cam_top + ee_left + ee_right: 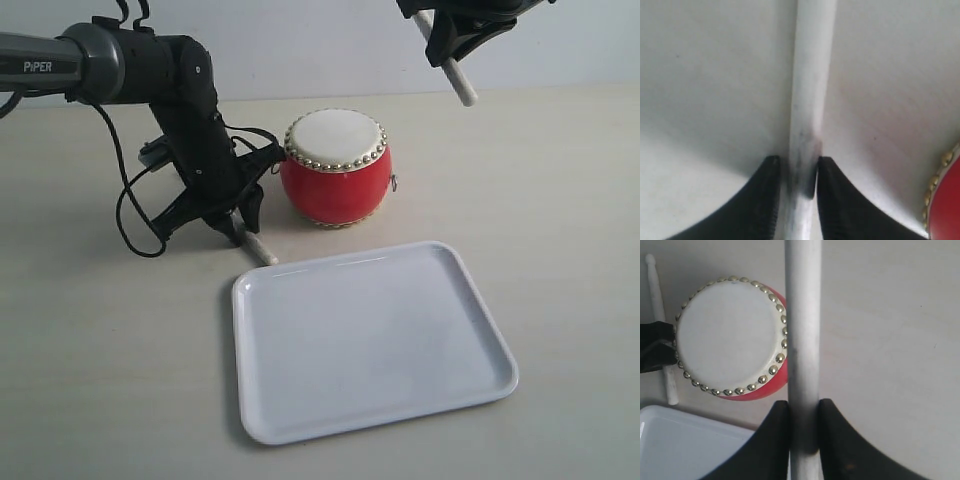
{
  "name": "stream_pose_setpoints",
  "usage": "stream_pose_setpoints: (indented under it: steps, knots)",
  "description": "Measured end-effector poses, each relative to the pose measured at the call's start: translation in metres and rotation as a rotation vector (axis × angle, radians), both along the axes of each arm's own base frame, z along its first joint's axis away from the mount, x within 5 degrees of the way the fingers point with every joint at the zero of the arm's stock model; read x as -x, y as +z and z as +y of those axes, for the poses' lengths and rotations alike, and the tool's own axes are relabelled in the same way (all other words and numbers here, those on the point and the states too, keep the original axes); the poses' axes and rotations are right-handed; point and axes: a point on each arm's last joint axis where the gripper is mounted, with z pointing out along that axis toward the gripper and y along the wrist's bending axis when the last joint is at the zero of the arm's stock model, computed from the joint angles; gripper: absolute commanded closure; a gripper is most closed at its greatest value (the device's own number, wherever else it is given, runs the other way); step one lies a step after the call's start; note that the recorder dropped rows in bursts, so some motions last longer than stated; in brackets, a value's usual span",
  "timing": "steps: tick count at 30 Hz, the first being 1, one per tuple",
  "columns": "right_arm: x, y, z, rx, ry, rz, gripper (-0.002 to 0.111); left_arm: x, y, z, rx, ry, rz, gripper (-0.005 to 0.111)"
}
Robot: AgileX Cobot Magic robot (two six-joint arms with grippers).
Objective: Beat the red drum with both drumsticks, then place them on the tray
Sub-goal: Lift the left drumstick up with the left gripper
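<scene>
The red drum (337, 170) stands upright on the table behind the white tray (370, 340). My left gripper (237, 215) is low at the drum's left, closing around a pale drumstick (258, 247) whose end touches the table by the tray's far left corner. The left wrist view shows the fingers either side of this drumstick (809, 90) at the left gripper (796, 167), with the drum's edge (946, 200) beside it. My right gripper (450, 35) hangs high at the back right, shut on the other drumstick (458, 80). In the right wrist view that drumstick (802, 315) crosses beside the drum (730, 335) from the right gripper (803, 407).
The left arm's black cables (135, 215) trail over the table at the left. A corner of the tray (685, 445) and the left drumstick (657, 295) show in the right wrist view. Bare tabletop (560, 200) lies right of the drum.
</scene>
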Motion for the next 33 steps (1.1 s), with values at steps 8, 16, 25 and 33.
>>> stream_pose_setpoints:
  steps: [8, 16, 25, 33]
  knots:
    - [0.0, 0.0, 0.001, -0.009, 0.0, 0.004, 0.108, -0.001, 0.0, 0.007, -0.012, -0.001, 0.025, 0.102]
    - [0.001, 0.0, 0.002, -0.016, 0.017, 0.003, 0.108, -0.012, 0.038, 0.039, 0.006, -0.079, -0.063, 0.107]
    - [0.002, 0.0, 0.002, 0.009, 0.077, 0.002, 0.108, -0.014, 0.1, 0.074, -0.051, -0.645, -0.306, 0.107]
    - [0.006, -0.003, -0.002, 0.064, 0.128, 0.038, 0.108, -0.003, 0.106, 0.076, -0.069, -0.99, -0.287, 0.107]
